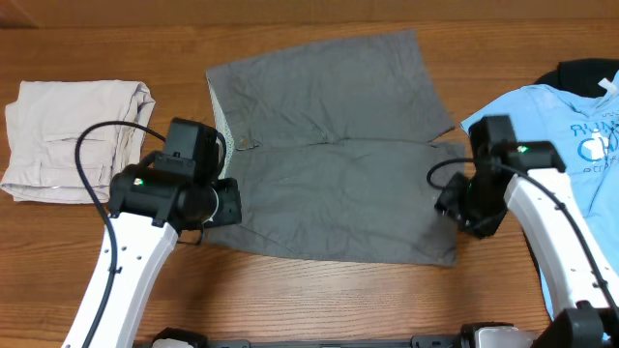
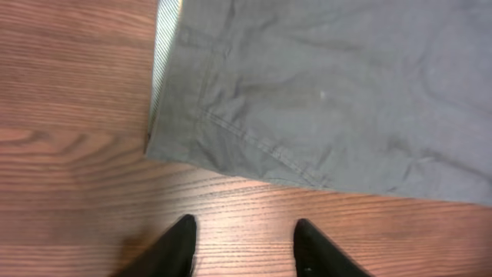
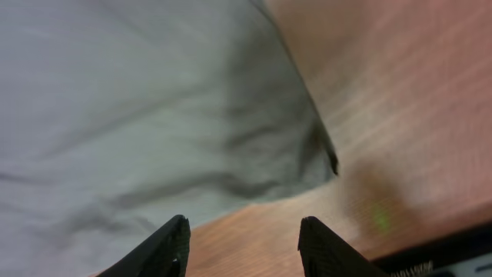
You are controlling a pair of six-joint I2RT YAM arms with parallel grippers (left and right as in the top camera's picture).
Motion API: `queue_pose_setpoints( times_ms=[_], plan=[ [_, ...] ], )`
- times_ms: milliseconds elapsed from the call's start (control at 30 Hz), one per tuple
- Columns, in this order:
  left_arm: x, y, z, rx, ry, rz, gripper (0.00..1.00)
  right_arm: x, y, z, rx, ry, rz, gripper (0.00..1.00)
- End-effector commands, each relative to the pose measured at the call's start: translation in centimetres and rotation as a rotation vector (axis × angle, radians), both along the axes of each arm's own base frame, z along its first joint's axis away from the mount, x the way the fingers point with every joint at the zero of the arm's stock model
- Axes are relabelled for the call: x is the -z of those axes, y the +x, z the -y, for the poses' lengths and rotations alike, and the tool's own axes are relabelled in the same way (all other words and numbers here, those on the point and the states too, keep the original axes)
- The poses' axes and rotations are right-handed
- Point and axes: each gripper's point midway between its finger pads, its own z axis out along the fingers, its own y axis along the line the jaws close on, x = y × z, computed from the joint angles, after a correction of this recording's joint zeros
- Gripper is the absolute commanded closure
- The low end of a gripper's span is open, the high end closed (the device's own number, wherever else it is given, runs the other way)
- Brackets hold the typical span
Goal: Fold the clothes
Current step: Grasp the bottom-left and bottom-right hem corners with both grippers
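The grey shorts point(image 1: 329, 155) are being supported flat by the table point(image 1: 319, 290). The left gripper point(image 2: 244, 225) and right gripper point(image 3: 244, 221) are being held moderately open, empty, at opposite edges.

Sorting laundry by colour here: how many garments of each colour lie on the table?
Grey: 1, the grey shorts
Beige: 1, the folded beige shorts
Light blue: 1, the T-shirt
Black: 1, a partly hidden black cloth
Total: 4

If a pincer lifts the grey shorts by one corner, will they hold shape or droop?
Likely droop: the grey shorts lie flat with soft wrinkles, suggesting thin, floppy cloth. Pushed, they would probably bunch rather than slide, as the creased corner hints.
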Motion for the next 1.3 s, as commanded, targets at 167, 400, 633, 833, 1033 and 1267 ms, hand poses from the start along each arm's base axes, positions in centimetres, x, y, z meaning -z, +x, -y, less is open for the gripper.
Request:
queue_pose_setpoints(
  times_ms=[167,400,633,833,1033,1267],
  plan=[
    [4.5,-1.5,0.1,0.006,-0.003,-0.115,0.66,5.3,-4.6,-1.3,0.097,0.069,-0.136,0.52],
    [7.1,-1.5,0.1,0.015,0.013,-0.171,0.62,6.4,-4.0,-1.1,0.167,0.05,-0.102,0.51],
    [7.9,-1.5,0.1,0.015,0.019,-0.202,0.61,6.7,-4.4,-0.9,0.211,0.036,-0.117,0.5],
    [7.9,-1.4,0.1,0.015,0.019,-0.202,0.6,7.3,-5.4,-0.2,0.245,-0.012,-0.146,0.48],
    [7.9,-1.4,0.2,0.014,0.019,-0.201,0.6,7.7,-5.5,0.3,0.307,-0.05,-0.142,0.34],
    [7.9,-0.9,0.3,0.01,0.012,-0.18,0.59,9.0,-4.9,-0.1,0.315,-0.018,-0.096,0.27]
  ],
)
